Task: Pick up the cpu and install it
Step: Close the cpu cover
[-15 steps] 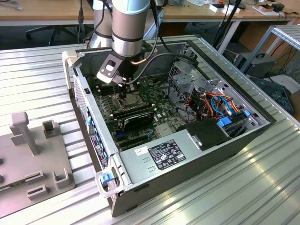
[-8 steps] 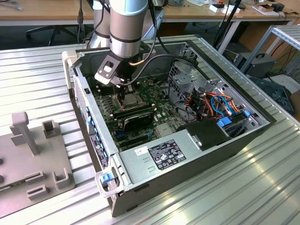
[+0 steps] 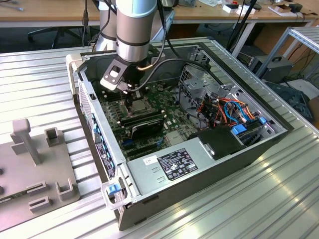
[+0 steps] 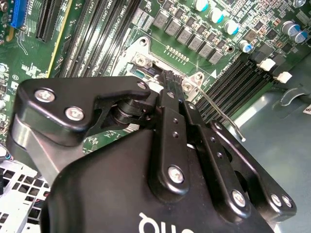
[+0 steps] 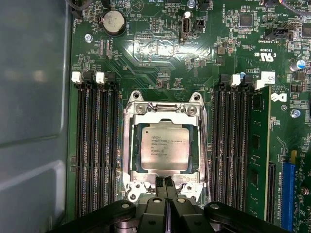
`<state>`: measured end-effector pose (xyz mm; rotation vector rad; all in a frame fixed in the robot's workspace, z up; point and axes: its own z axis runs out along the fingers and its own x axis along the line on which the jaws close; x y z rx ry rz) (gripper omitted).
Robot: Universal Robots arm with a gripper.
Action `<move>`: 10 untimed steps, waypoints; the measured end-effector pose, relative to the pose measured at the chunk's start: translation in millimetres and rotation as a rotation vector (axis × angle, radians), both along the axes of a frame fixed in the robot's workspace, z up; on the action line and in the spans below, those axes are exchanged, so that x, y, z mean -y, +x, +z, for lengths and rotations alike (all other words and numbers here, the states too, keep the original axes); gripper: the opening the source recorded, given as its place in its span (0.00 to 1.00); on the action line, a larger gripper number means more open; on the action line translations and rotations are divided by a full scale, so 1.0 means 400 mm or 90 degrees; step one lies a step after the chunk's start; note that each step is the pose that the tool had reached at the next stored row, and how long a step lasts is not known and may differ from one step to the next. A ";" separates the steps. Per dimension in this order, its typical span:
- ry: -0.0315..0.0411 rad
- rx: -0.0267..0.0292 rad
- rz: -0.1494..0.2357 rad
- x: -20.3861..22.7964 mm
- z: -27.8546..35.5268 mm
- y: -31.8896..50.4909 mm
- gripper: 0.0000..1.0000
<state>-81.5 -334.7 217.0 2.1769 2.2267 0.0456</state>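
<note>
Where the ribbed metal worktop (image 3: 279,194) reaches the exterior view's left, a grey fixture block (image 3: 35,164) with upright posts stands beside the open computer case (image 3: 94,129), which lies on its side. Right of that, the arm (image 3: 133,25) drops almost straight down from the far side into the case, its wrist over the far-left part of the green motherboard (image 3: 164,107). The cpu (image 5: 163,145) sits flat in the socket frame (image 5: 164,108); its metal lid carries several lines of small print, and white lettering and logos are silk-screened across the board. The jaws are closed: in the first wrist view their black fingertips (image 5: 162,188) press together right at the socket frame's edge, just beside the cpu and not gripping it. This view also shows the coin cell (image 5: 112,22), rows of memory slots (image 5: 95,145) with white latches on both sides of the socket, and a blue slot (image 5: 287,194). The second wrist view adds the thin wire lever (image 4: 221,114) angling up off the board, and part of a white logo on the black gripper body. Farther to the exterior view's right lie a power supply (image 3: 172,167) with a black-and-white label, then orange and blue cables (image 3: 229,112).
</note>
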 end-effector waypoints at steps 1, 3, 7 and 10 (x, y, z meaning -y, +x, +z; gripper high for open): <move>0.0002 0.0002 0.000 0.000 -0.001 0.000 0.11; 0.0000 0.0000 0.000 0.000 -0.004 0.000 0.11; -0.0001 -0.0003 0.000 0.000 -0.008 0.000 0.11; 0.0001 -0.0002 0.000 0.000 -0.009 0.000 0.11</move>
